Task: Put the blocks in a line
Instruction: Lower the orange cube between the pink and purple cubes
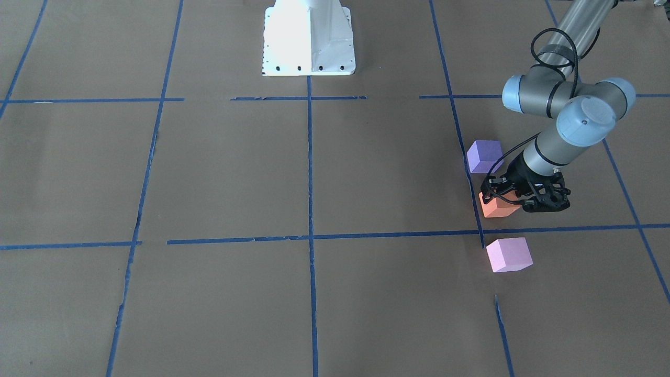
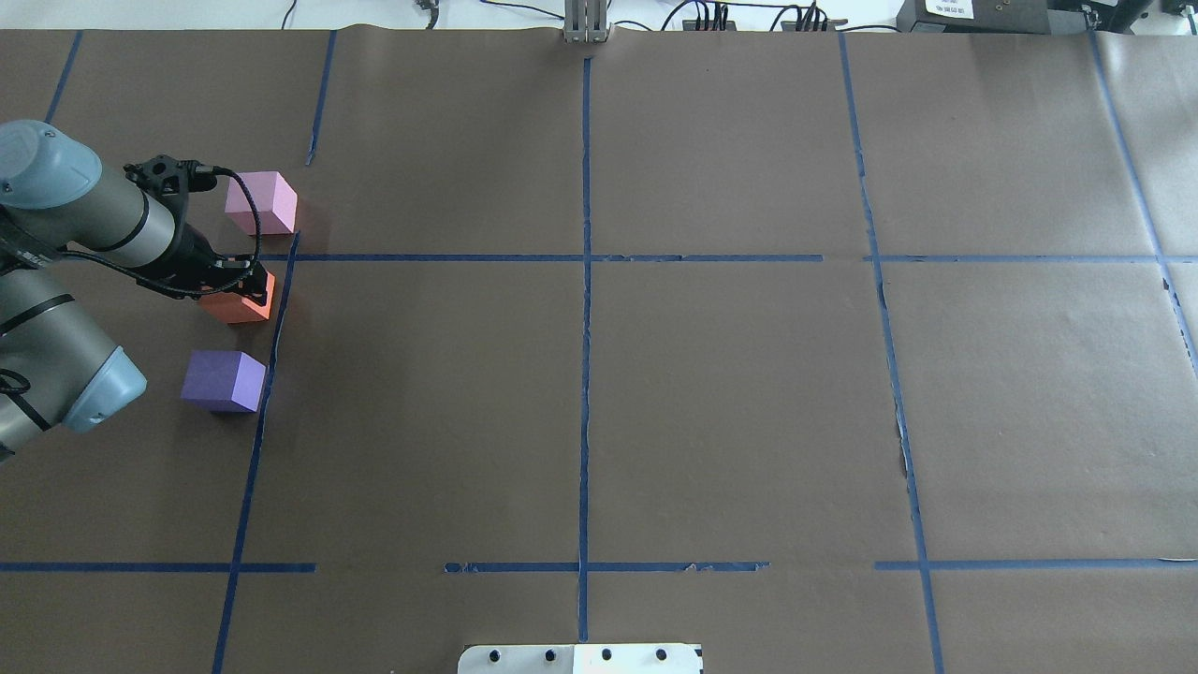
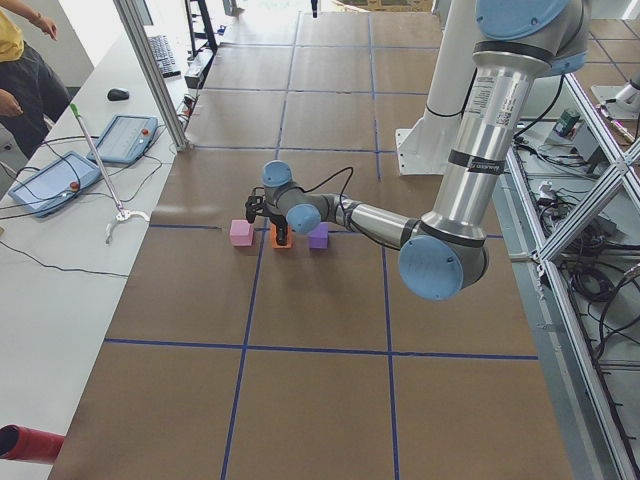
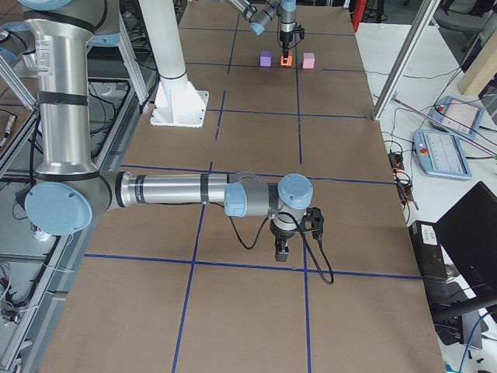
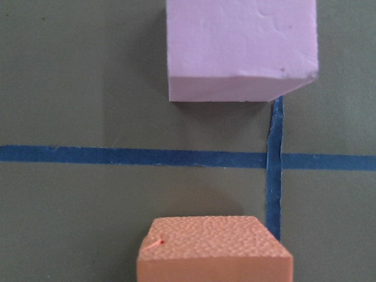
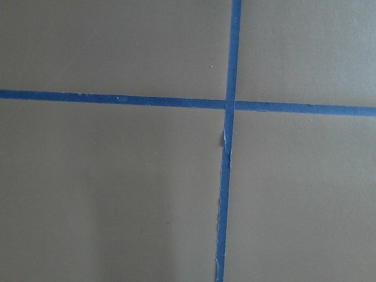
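Three blocks stand in a rough line on the brown paper at the robot's left end. The orange block (image 1: 497, 208) is in the middle, with the dark purple block (image 1: 484, 156) nearer the robot and the light pink block (image 1: 509, 255) farther out. My left gripper (image 1: 502, 196) is down over the orange block (image 2: 234, 307), its fingers against the block's sides, and the block rests on the table. The left wrist view shows the orange block (image 5: 214, 247) close below and the pink block (image 5: 241, 47) beyond a blue tape line. My right gripper (image 4: 283, 250) hangs well above bare paper at the other end; I cannot tell its state.
Blue tape lines (image 2: 585, 257) divide the table into squares. The white robot base (image 1: 309, 42) stands at the table's middle edge. A side table with tablets (image 3: 125, 138) and an operator (image 3: 20, 70) lies beyond the blocks' end.
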Robot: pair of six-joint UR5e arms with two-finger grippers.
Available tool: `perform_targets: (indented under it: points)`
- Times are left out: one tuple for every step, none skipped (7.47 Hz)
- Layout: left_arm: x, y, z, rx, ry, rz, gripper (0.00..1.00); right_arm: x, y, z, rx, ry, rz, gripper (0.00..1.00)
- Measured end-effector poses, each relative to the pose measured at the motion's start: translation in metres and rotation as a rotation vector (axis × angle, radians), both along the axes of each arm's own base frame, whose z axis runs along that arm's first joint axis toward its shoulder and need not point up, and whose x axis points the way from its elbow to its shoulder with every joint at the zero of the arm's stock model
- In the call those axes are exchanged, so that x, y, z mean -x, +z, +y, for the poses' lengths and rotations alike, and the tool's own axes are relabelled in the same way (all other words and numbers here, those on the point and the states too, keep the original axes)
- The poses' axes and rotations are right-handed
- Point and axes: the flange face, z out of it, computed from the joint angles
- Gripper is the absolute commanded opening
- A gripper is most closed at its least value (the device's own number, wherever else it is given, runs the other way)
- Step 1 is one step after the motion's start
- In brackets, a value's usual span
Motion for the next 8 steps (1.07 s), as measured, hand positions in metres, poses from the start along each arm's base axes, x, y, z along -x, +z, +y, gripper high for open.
perform_targets:
  points:
    - [-0.0003,0.0005,0.0001,0.000,0.001,0.000,0.27,0.0000,0.0000,0.0000,0.000,0.000,0.000,1.00]
    - [-0.0007,0.0008,0.0002,0.000,0.001,0.000,0.38,0.0000,0.0000,0.0000,0.000,0.000,0.000,1.00]
    - [-0.0018,0.0009,0.0005,0.000,0.003,0.000,0.49,0.0000,0.0000,0.0000,0.000,0.000,0.000,1.00]
    - [-0.0034,0.0013,0.0012,0.000,0.005,0.000,0.57,0.0000,0.0000,0.0000,0.000,0.000,0.000,1.00]
    - [-0.0052,0.0019,0.0018,0.000,0.008,-0.001,0.75,0.0000,0.0000,0.0000,0.000,0.000,0.000,1.00]
    - [-0.0066,0.0026,0.0023,0.001,0.011,-0.002,0.83,0.0000,0.0000,0.0000,0.000,0.000,0.000,1.00]
    - [-0.0077,0.0042,0.0030,0.004,0.013,-0.005,0.99,0.0000,0.0000,0.0000,0.000,0.000,0.000,1.00]
    - [-0.0077,0.0041,0.0029,0.002,0.013,-0.005,1.00,0.0000,0.0000,0.0000,0.000,0.000,0.000,1.00]
